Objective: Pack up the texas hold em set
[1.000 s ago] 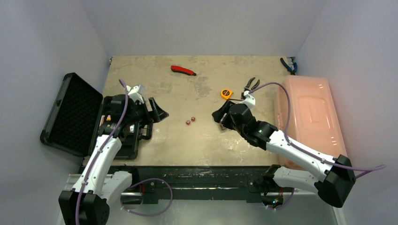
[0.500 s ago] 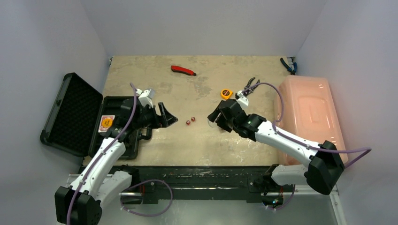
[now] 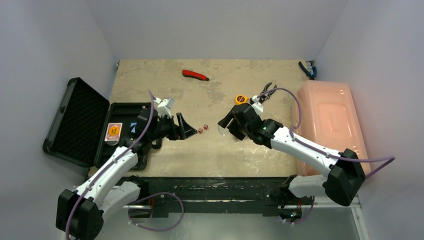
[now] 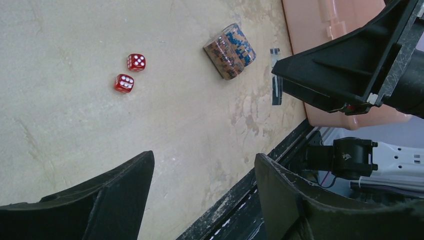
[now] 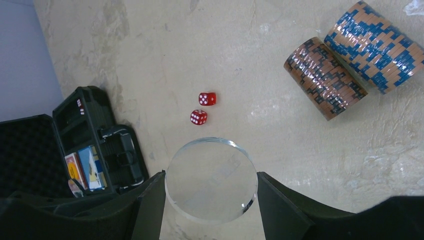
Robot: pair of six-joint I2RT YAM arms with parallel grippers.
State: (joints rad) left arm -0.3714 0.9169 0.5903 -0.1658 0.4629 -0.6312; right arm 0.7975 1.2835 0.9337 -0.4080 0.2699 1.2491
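Note:
The black case lies open at the left, with card decks in its base. Two red dice lie mid-table. My left gripper hangs open and empty just left of them; in its wrist view the left gripper has the dice ahead. My right gripper is shut on a clear round disc, held by its edges above the table right of the dice. Two striped chip rolls lie side by side near that arm; the top view hides them.
A yellow tape measure and black pliers lie behind the right gripper. A red-handled tool sits at the back. A pink lidded bin fills the right side, with blue pliers behind it.
My left arm has swung right from over the case toward the dice, its jaws narrowing slightly. My right gripper has shifted a little left, still holding the disc.

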